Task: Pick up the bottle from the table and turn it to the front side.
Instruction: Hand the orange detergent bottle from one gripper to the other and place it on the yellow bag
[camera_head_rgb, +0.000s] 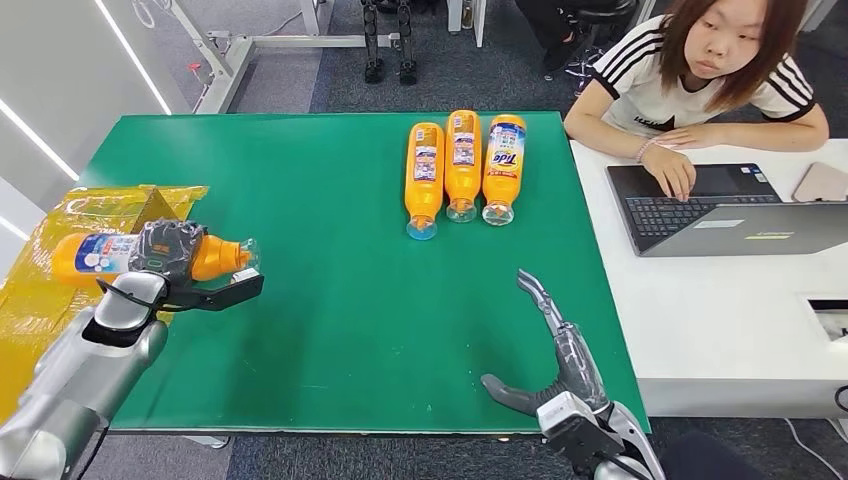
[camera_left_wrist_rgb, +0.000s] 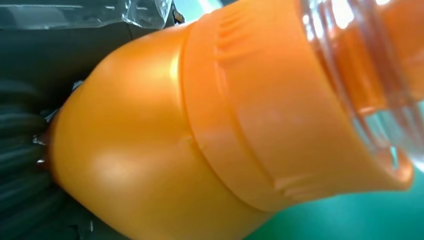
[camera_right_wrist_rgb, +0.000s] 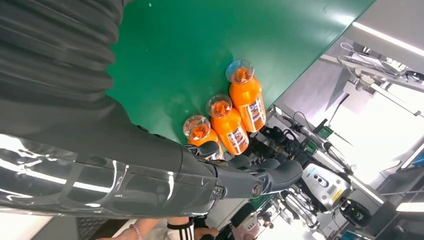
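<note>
One orange Tide bottle (camera_head_rgb: 100, 254) is lying sideways in the left hand (camera_head_rgb: 168, 252), fingers wrapping its middle, just beside the green table's (camera_head_rgb: 330, 300) left edge. Right hand (camera_head_rgb: 545, 345) is hovering spread, empty.

Left wrist: glossy shoulder (camera_left_wrist_rgb: 150, 150), likely slippery, rigid; mid-body grip suits.

Right wrist: three bottles (camera_right_wrist_rgb: 227, 122) lying across the table; lab equipment beyond.

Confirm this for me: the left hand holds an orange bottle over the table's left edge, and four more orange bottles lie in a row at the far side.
Not four: three bottles lie in that row, as the head view shows. The left hand does hold an orange bottle over the green table's left edge.
</note>
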